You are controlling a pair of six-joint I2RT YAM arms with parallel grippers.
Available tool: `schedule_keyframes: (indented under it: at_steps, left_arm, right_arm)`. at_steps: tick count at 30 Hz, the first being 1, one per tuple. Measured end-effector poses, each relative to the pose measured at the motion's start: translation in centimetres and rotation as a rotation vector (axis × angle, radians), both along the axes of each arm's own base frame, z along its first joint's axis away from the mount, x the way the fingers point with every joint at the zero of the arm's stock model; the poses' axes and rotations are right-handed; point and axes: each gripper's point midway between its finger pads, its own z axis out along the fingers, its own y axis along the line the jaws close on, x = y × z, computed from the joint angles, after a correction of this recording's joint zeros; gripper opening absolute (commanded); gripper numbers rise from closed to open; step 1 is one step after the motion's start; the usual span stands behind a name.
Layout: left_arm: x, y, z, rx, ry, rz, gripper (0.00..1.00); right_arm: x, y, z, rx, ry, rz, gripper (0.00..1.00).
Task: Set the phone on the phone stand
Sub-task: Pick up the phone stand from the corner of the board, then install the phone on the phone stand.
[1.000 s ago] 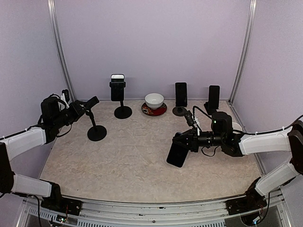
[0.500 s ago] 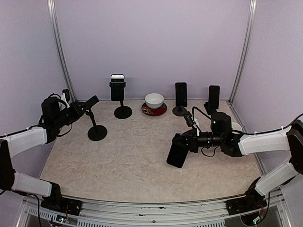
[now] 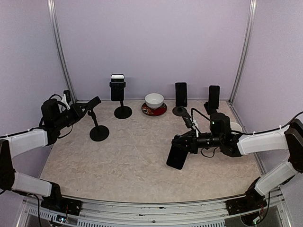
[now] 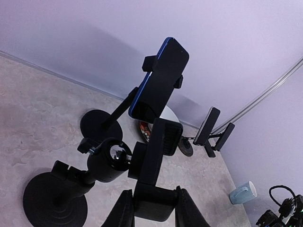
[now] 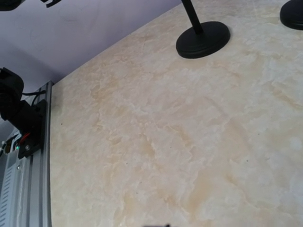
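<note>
The empty black phone stand point(image 3: 98, 127) stands at the left of the table, its cradle tilted towards my left arm. My left gripper point(image 3: 85, 107) is shut on the lower end of that cradle point(image 4: 156, 151), one finger on each side. In the left wrist view the stand's ball joint point(image 4: 111, 158) and round base point(image 4: 54, 201) lie below left. At the right, the black phone point(image 3: 177, 156) hangs tilted just above the table, with my right gripper point(image 3: 185, 143) shut on its upper end. The right wrist view shows no fingers, mostly table and the stand's base point(image 5: 203, 40).
Along the back wall stand a second stand holding a blue-edged phone point(image 4: 158, 80), a white bowl point(image 3: 154, 100) on a red plate point(image 3: 154, 110), and two more dark phones on holders point(image 3: 181, 94) point(image 3: 214, 98). A pale blue cup point(image 4: 244, 193) sits at the far right.
My left gripper has closed on the stand's cradle, and the stand has shifted slightly to the right. The right arm with the phone has barely moved.
</note>
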Motion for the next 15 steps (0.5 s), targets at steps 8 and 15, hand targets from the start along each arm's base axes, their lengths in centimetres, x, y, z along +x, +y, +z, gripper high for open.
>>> schedule_keyframes:
  at_steps: [8, 15]
  left_arm:
    - [-1.5, -3.9, 0.2, 0.004, -0.015, -0.141, 0.08]
    - [-3.2, -7.3, 0.6, -0.004, -0.03, -0.276, 0.08]
  right_arm:
    - [-0.2, 0.1, -0.2, 0.001, 0.008, 0.017, 0.0]
    - [-0.4, 0.2, -0.3, 0.001, 0.015, 0.03, 0.0]
